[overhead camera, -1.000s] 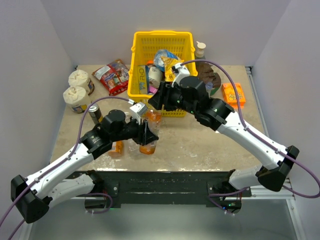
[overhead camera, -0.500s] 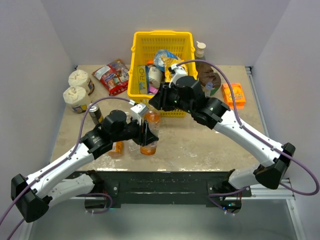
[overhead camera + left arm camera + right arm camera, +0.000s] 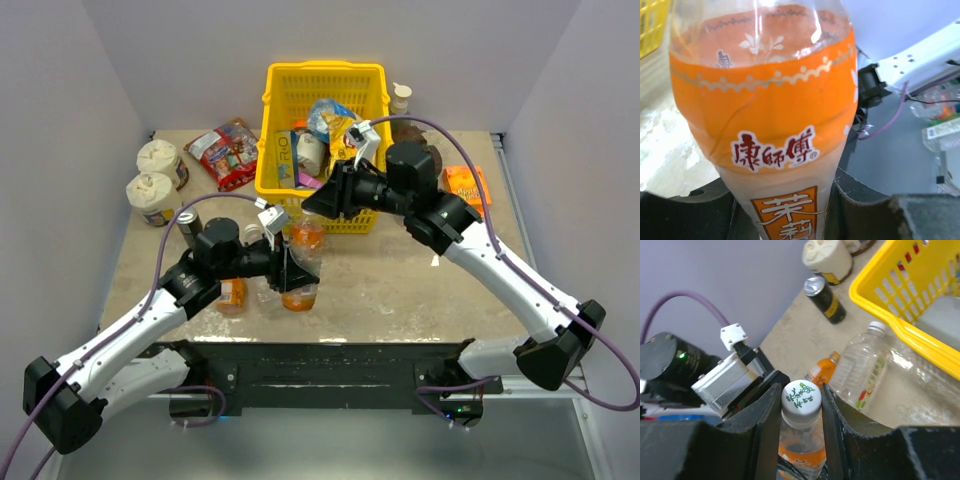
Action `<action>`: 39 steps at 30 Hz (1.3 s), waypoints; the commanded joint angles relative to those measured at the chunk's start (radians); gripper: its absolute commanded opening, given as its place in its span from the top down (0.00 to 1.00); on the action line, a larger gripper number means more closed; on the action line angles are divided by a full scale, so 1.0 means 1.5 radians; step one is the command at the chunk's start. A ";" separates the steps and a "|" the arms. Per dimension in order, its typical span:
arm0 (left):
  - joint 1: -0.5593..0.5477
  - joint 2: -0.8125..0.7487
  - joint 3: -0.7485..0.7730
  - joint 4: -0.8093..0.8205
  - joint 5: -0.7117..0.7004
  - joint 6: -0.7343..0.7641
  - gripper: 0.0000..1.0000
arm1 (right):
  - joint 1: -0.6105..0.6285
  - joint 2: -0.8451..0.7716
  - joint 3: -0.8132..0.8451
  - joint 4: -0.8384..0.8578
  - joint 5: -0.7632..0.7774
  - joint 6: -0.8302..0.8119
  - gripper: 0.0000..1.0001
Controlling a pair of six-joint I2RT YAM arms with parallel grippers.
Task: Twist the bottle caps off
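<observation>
Logged two crinkled white tubs [image 3: 150, 192] at the far left edge of the table [image 3: 400, 290], one just behind the other. Found a dark can [image 3: 188, 228] upright just right of them, nearer the front, and a red snack packet [image 3: 228, 153] flat farther back, beside the yellow basket [image 3: 325, 68]. Marked the small orange juice bottle [image 3: 232, 293] near the front, left of centre, orange cap [image 3: 834, 356] on. Caught a clear bottle [image 3: 860, 372] in the right wrist view lying on its side next to it, own white top on. Saw the left gripper [image 3: 290, 268] clamped on the tall orange-label bottle [image 3: 775, 120], jaws pinching its labelled body from both sides, bottle roughly upright near the front middle of the table. Could not tell whether its base touched the surface. Saw the right gripper [image 3: 318, 205] reaching in from the right in front of the basket's near wall, black fingers [image 3: 765, 425] pressed on either side of the white cap [image 3: 801, 396] with green print, cap seated on that bottle's neck. Noted basket at far centre packed with wrapped goods, a small pale-capped container [image 3: 401, 98] beyond its far right corner, and an orange packet [image 3: 466, 186] flat at the right, partly hidden by the right arm.
</observation>
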 commanded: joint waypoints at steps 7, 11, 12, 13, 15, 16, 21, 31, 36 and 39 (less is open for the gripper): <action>0.024 0.014 -0.023 0.198 0.283 -0.019 0.71 | -0.086 -0.013 0.066 0.053 -0.295 -0.066 0.86; 0.025 0.023 -0.023 0.227 0.329 -0.037 0.71 | -0.112 -0.015 0.083 0.049 -0.338 -0.069 0.87; 0.027 0.023 -0.024 0.235 0.340 -0.042 0.71 | -0.116 -0.014 0.086 0.049 -0.354 -0.070 0.87; 0.028 0.023 -0.024 0.242 0.354 -0.045 0.72 | -0.121 -0.014 0.092 0.049 -0.363 -0.070 0.87; 0.029 0.022 -0.023 0.240 0.353 -0.047 0.71 | -0.129 -0.016 0.097 0.045 -0.362 -0.072 0.87; 0.029 0.018 -0.023 0.232 0.347 -0.046 0.71 | -0.132 -0.019 0.096 0.041 -0.355 -0.073 0.88; 0.038 -0.022 -0.024 0.174 0.232 -0.007 0.71 | -0.158 -0.069 0.082 -0.045 -0.191 -0.104 0.88; 0.039 -0.087 -0.023 0.130 -0.053 0.026 0.71 | -0.162 -0.261 -0.189 -0.140 0.250 -0.051 0.87; 0.038 -0.095 -0.012 0.115 -0.100 0.030 0.71 | -0.177 -0.287 -0.291 -0.158 0.449 -0.002 0.86; 0.038 -0.100 -0.011 0.090 -0.109 0.033 0.71 | -0.185 -0.287 -0.362 -0.120 0.537 0.047 0.86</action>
